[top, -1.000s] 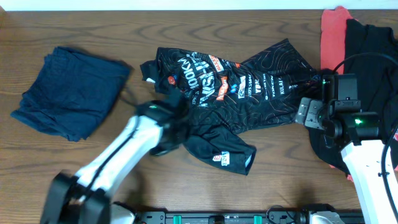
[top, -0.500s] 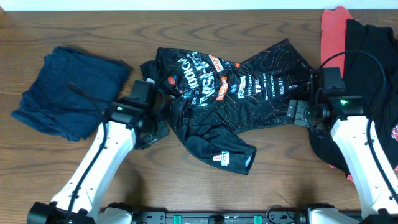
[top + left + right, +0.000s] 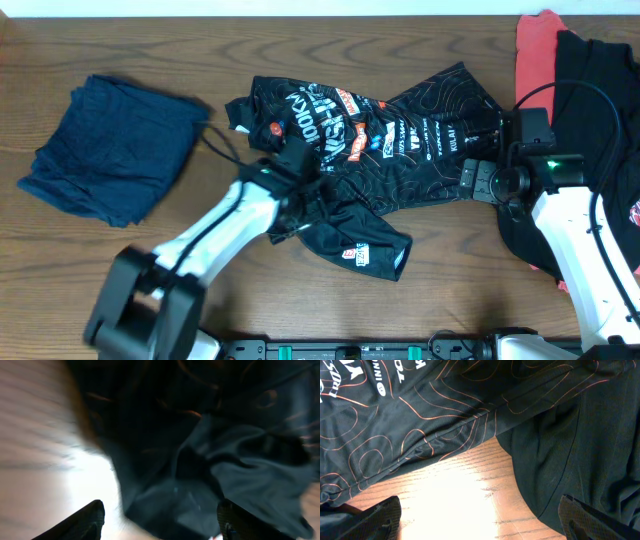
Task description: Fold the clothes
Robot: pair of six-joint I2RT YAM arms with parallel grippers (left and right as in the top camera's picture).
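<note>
The jersey (image 3: 370,140) lies crumpled across the middle of the table (image 3: 450,290), lettering up, one flap turned out toward the near edge. A navy garment (image 3: 110,150) sits well apart on the left, and a red one (image 3: 535,45) and a plain black one (image 3: 600,90) are piled at the right edge. The left gripper (image 3: 160,522) hovers over the jersey's near left edge with its fingers partly open and jersey cloth between them (the wrist view is blurred, so I cannot tell whether they touch the cloth). The right gripper (image 3: 485,519) is spread and empty, over bare wood at the jersey's right end, with patterned cloth on one side and the black garment on the other. The step looks like taking hold to spread the jersey flat before any fold. To do it well, each gripper should pinch a true edge or corner, not a bunched ridge. The right should close only on cloth with orange lines, since the black garment lies just beside it. Then both should draw outward evenly and low over the table.
</note>
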